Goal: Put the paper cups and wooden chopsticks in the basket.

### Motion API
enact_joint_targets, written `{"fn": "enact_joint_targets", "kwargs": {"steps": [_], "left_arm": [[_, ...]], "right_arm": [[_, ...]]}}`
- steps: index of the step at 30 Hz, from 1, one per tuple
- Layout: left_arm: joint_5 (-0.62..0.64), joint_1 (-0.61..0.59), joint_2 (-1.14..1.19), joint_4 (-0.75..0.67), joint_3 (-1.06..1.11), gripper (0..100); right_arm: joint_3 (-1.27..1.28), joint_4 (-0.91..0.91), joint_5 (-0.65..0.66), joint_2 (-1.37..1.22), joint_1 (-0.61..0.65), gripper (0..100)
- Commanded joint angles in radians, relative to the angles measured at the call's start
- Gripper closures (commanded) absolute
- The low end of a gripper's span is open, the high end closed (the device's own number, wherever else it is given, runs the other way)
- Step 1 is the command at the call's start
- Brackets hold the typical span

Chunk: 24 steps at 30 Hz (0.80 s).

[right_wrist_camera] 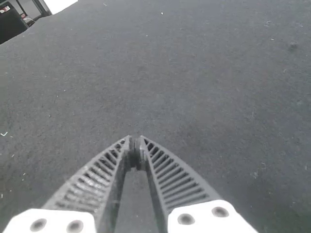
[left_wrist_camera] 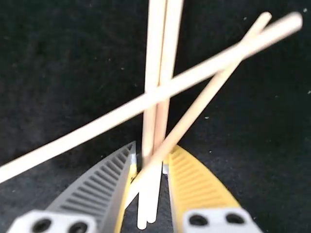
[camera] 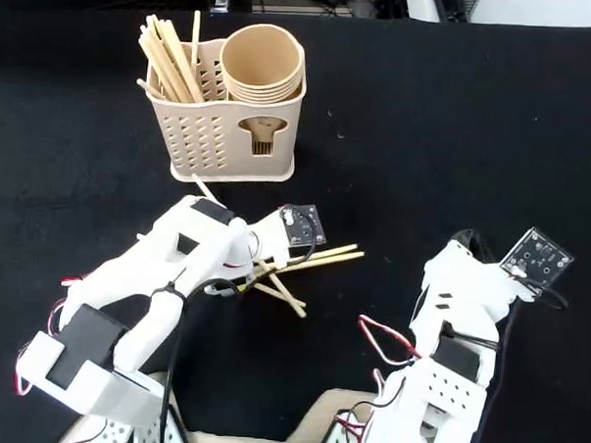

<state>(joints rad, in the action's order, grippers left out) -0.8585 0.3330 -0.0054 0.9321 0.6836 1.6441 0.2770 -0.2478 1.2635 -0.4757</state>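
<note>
The beige slotted basket [camera: 225,140] stands at the back with several wooden chopsticks [camera: 170,59] in one compartment and stacked paper cups [camera: 263,63] in the other. Loose chopsticks [camera: 323,257] lie crossed on the black cloth in front of it. My left gripper [left_wrist_camera: 150,158] is down on this pile, closing on a parallel pair of chopsticks [left_wrist_camera: 160,73]. Two more sticks [left_wrist_camera: 218,63] cross over that pair. My right gripper [right_wrist_camera: 134,145] is shut with nothing in it, above bare cloth; its arm [camera: 459,288] is at the right.
The black cloth [camera: 457,121] covers the whole table, with free room right of the basket. One chopstick [camera: 207,190] pokes out between the basket's base and the left arm [camera: 176,265]. The table's front edge lies beneath the arm bases.
</note>
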Motion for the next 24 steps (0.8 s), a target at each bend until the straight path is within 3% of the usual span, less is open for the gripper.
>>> {"fn": "enact_joint_targets", "kwargs": {"steps": [1, 7, 15, 24], "left_arm": [[0.005, -0.008, -0.002, 0.009, -0.024, 92], [0.066, 0.050, -0.049, 0.157, -0.082, 92], [0.069, 0.042, -0.135, 0.161, -0.038, 92], [0.008, -0.076, -0.126, 0.094, -0.022, 92]], "right_arm": [[-0.058, -0.026, -0.011, 0.012, 0.017, 96.3], [-0.058, -0.026, -0.011, 0.012, 0.017, 96.3], [-0.058, -0.025, -0.011, 0.012, 0.017, 96.3], [-0.058, -0.021, -0.011, 0.012, 0.017, 96.3]]}}
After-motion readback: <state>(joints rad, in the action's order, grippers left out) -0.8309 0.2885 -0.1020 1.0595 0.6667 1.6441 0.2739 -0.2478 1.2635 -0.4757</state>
